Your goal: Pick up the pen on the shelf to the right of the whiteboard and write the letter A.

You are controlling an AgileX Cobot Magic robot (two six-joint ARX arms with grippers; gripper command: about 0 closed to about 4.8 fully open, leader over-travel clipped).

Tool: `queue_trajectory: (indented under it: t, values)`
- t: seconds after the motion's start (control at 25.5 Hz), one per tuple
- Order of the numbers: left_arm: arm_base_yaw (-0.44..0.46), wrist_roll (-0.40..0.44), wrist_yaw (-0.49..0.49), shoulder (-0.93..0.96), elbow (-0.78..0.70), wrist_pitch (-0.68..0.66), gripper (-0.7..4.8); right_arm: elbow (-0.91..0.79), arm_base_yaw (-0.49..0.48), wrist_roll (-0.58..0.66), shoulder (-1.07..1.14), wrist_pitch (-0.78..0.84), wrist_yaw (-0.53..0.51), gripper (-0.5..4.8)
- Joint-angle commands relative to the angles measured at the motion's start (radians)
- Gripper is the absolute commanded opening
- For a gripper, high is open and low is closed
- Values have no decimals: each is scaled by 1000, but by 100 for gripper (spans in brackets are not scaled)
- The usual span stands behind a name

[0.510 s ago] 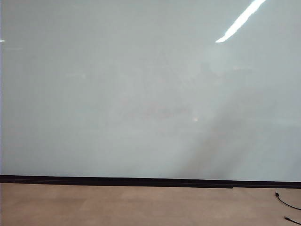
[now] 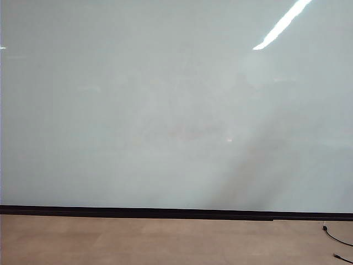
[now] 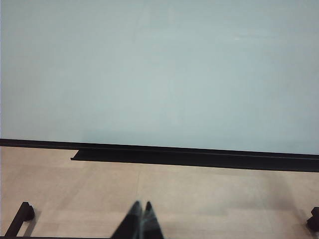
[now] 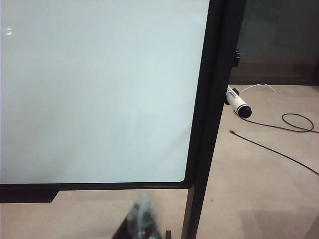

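Observation:
The whiteboard (image 2: 165, 110) fills the exterior view, glossy and blank, and no letter A shows on it. In the right wrist view its right edge (image 4: 99, 89) ends at a black frame post (image 4: 212, 99). The pen (image 4: 238, 103), white with a black end, sticks out just past that post; the shelf under it is hidden by the post. My right gripper (image 4: 144, 201) is a blurred dark shape low before the board's corner, shut and empty, far from the pen. My left gripper (image 3: 142, 205) hangs over the tan floor in front of the board, shut with nothing in it.
A black tray strip (image 3: 189, 157) runs under the board's lower edge. Black cables (image 4: 294, 122) lie on the floor to the right of the post, and one cable end (image 2: 337, 238) shows in the exterior view. A black foot (image 3: 22, 215) stands on the floor.

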Motion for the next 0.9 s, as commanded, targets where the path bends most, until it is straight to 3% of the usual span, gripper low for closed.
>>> queue_trajectory:
  t: [0.04,0.27,0.55,0.63,0.71,0.79,0.9]
  values:
    - [0,4,1,0,2,8,-5,3,-1,0,0,10,36,-5]
    - [0,4,0,0,2,8,-4,3,-1,-6,0,7,360,-5]
    - [0,4,1,0,2,8,-4,3,-1,-6,0,-68,328,9]
    - [0,4,0,0,2,8,-4,3,-1,-6,0,-76,316,107]
    - [0,4,0,0,2,8,-5,3,-1,-6,0,-72,311,279]
    - [0,4,0,0,2,8,-4,3,-1,-6,0,-61,311,398]
    - [0,4,0,0,2,8,-5,3,0,-6,0,-49,296,398]
